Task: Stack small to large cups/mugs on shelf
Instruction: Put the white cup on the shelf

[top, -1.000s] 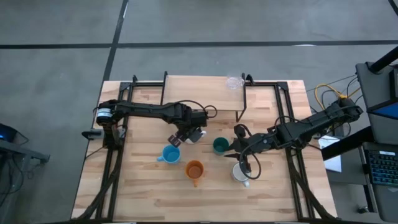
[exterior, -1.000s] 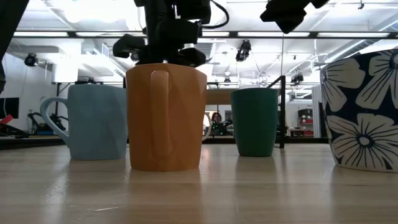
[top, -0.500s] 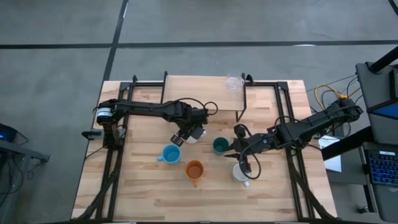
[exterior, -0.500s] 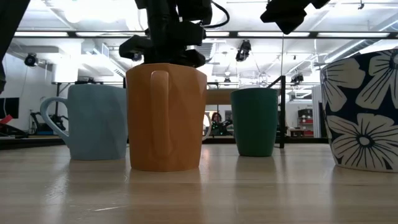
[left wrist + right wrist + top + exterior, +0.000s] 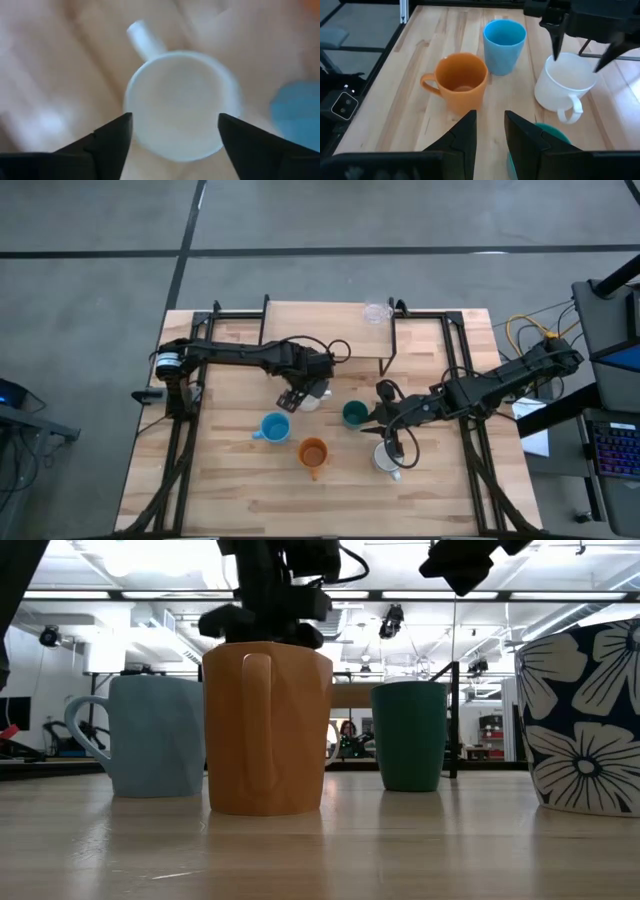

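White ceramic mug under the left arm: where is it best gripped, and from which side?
Grip the rim and wall of the white ceramic mug from straight above. It stands upright with its mouth open, and its handle sticks out to one side, so the fingers should probably straddle the wall clear of that handle. The left claw hangs open over the mouth, one finger at each side of the rim.

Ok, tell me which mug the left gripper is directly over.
The white mug: the left gripper hangs open above its rim, fingers straddling it. The light blue mug and orange mug stand apart.
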`<action>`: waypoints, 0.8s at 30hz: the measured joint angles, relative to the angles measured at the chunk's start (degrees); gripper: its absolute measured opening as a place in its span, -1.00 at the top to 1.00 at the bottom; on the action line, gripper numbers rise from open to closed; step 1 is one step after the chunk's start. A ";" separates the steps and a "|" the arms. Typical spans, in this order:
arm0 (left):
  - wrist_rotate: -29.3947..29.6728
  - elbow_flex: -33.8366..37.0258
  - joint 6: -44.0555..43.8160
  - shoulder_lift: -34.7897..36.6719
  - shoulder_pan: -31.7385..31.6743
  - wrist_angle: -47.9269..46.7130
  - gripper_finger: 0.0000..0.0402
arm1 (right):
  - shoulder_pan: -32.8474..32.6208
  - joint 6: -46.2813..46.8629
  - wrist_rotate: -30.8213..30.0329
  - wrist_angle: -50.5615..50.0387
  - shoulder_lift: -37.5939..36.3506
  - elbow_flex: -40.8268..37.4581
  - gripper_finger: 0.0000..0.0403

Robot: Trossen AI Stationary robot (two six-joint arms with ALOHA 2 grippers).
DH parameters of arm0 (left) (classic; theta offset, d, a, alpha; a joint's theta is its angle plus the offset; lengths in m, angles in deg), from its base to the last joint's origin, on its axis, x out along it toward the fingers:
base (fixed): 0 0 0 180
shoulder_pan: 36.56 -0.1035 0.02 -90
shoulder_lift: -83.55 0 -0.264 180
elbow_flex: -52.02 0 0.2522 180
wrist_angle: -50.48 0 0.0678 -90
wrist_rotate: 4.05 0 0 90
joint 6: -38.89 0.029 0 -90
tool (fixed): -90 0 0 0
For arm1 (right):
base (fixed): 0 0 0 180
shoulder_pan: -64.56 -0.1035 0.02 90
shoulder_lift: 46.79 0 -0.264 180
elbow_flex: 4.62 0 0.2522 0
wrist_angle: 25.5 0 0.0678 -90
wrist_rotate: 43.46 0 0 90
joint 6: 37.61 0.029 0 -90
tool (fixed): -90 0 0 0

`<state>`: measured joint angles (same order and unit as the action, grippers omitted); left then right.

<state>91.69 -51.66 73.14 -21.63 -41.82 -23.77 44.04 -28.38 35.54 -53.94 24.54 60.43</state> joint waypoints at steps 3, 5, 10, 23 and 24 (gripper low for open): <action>2.93 0.05 -0.98 0.00 -0.01 -0.01 -0.54 | 0.00 -0.02 0.00 0.01 0.00 0.00 0.54; 3.03 0.05 -1.02 0.00 -0.03 0.00 -0.59 | 0.00 0.00 0.00 0.01 0.00 0.00 0.54; -0.60 -0.04 -2.54 0.00 0.04 -0.21 -0.62 | 0.00 0.00 0.00 -0.02 0.00 0.00 0.54; -5.25 -0.03 -5.63 0.00 0.08 -0.54 -0.62 | 0.00 -0.22 0.00 0.00 0.00 0.00 0.54; -5.85 0.01 -5.65 0.00 0.06 -0.48 -0.62 | 0.00 -0.22 0.00 0.01 0.00 0.00 0.54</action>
<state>85.84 -51.65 67.49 -21.63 -41.75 -24.25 44.04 -28.60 35.54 -53.94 24.54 60.43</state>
